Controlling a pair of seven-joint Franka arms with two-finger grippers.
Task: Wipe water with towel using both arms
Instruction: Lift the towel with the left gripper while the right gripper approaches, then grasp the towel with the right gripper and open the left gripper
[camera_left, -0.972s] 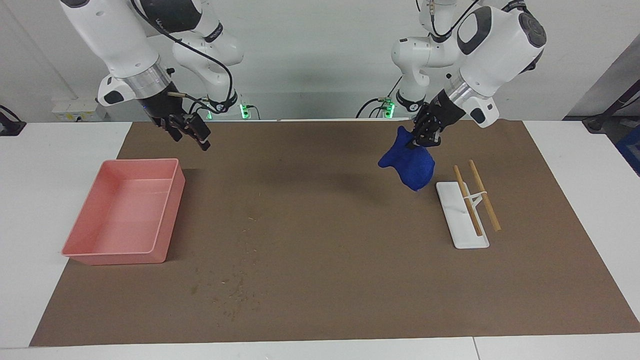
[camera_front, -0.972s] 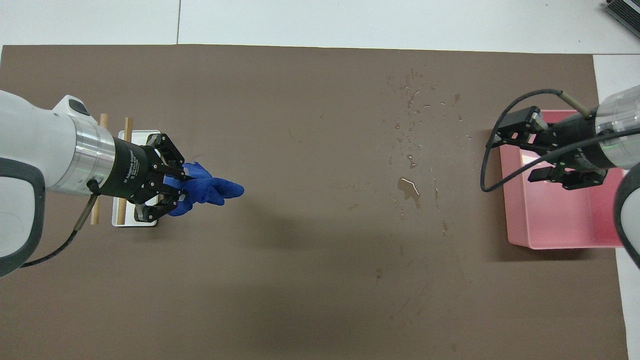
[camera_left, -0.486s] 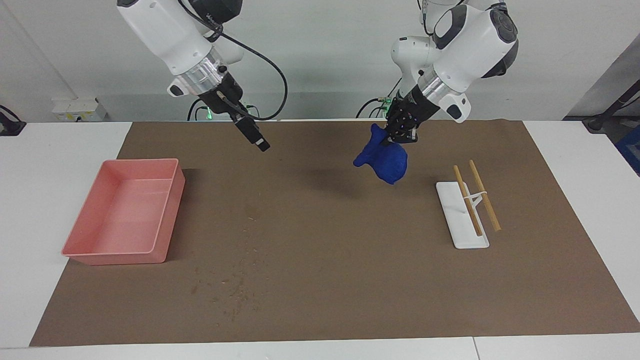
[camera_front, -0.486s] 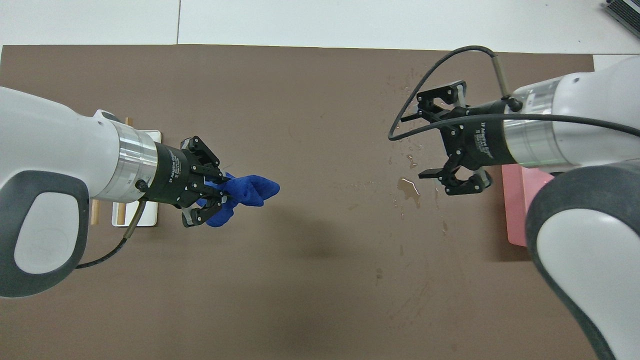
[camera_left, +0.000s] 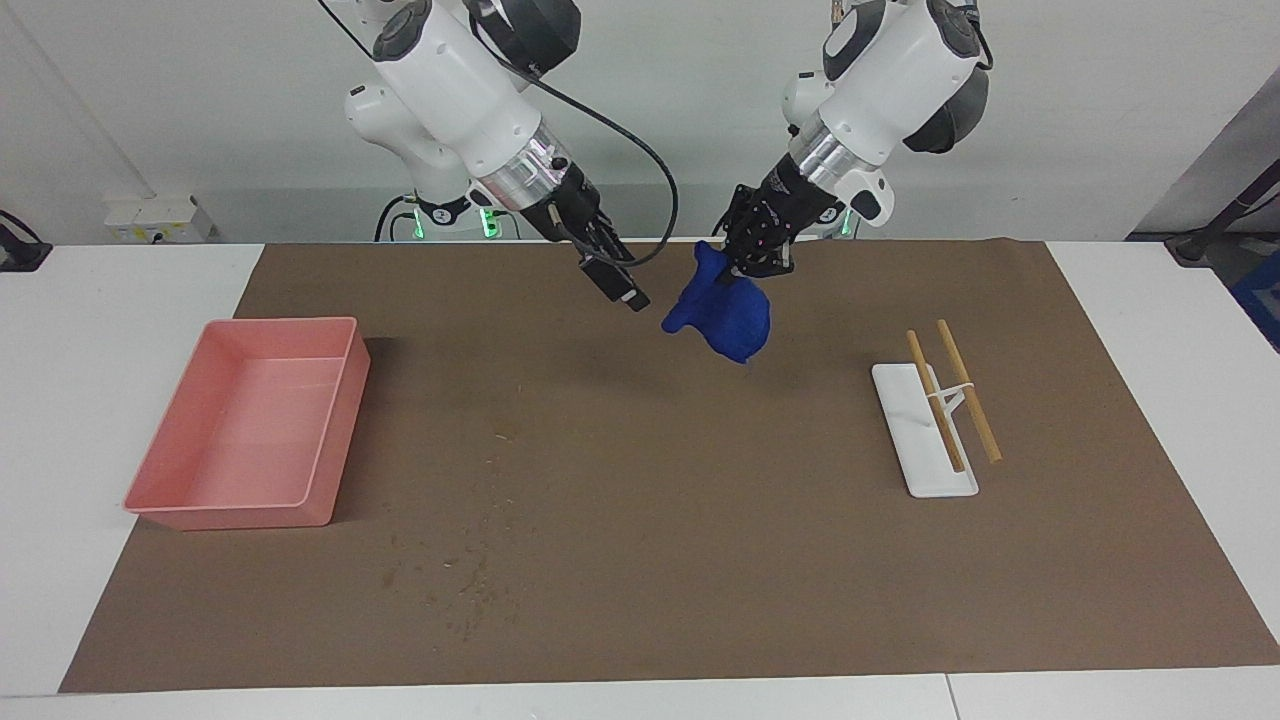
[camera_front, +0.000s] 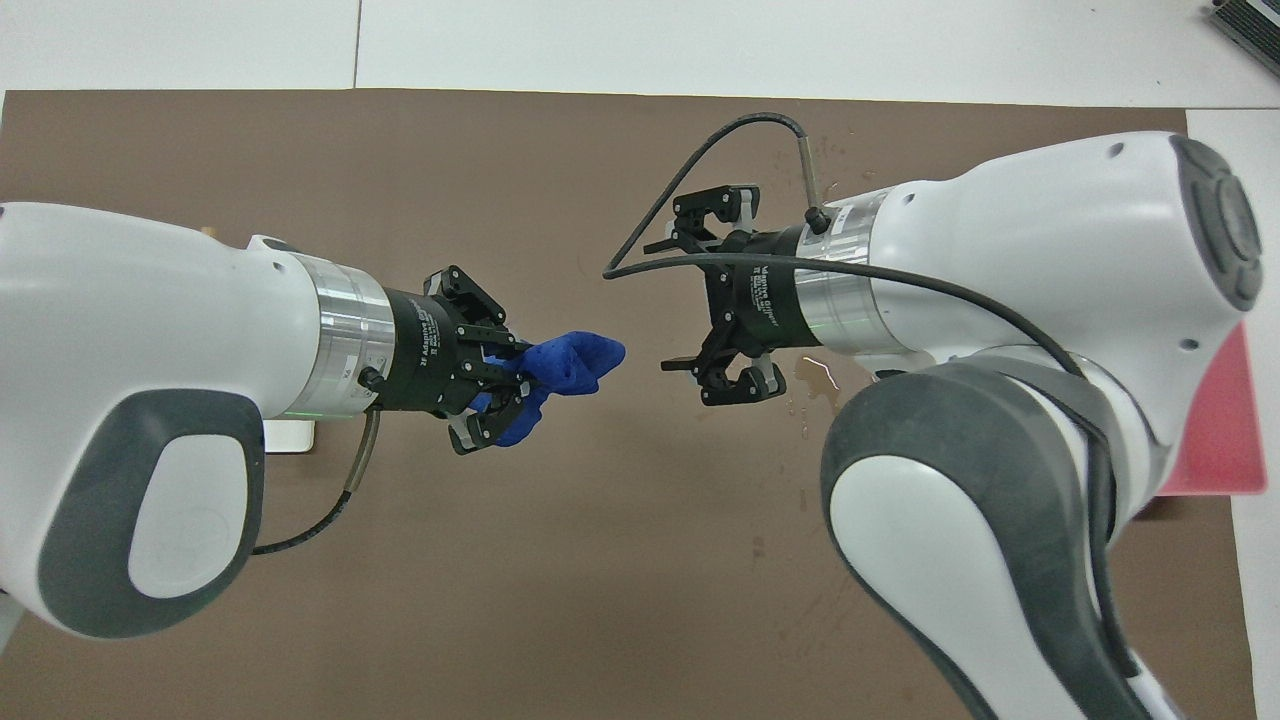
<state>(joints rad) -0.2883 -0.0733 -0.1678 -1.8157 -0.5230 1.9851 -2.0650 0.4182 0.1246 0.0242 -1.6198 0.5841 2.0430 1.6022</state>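
My left gripper (camera_left: 750, 262) is shut on the deep-blue towel (camera_left: 722, 314), which hangs bunched in the air over the middle of the brown mat. In the overhead view the towel (camera_front: 572, 364) sticks out of the left gripper (camera_front: 497, 378) toward my right gripper (camera_front: 688, 292). The right gripper (camera_left: 622, 286) is open and empty, level with the towel and a short gap from it. The water (camera_left: 468, 582) lies as pale specks on the mat, farther from the robots and toward the pink tray. A small puddle (camera_front: 818, 374) shows beside the right arm, which hides most of the droplets.
A pink tray (camera_left: 338, 430) stands at the right arm's end of the mat, mostly hidden under the right arm in the overhead view (camera_front: 1215, 430). A white stand (camera_left: 905, 430) with two wooden sticks (camera_left: 968, 392) lies at the left arm's end.
The left gripper has carried the towel from beside the white stand toward the mat's middle. The right gripper has swung from over the tray to just beside the towel, staying open.
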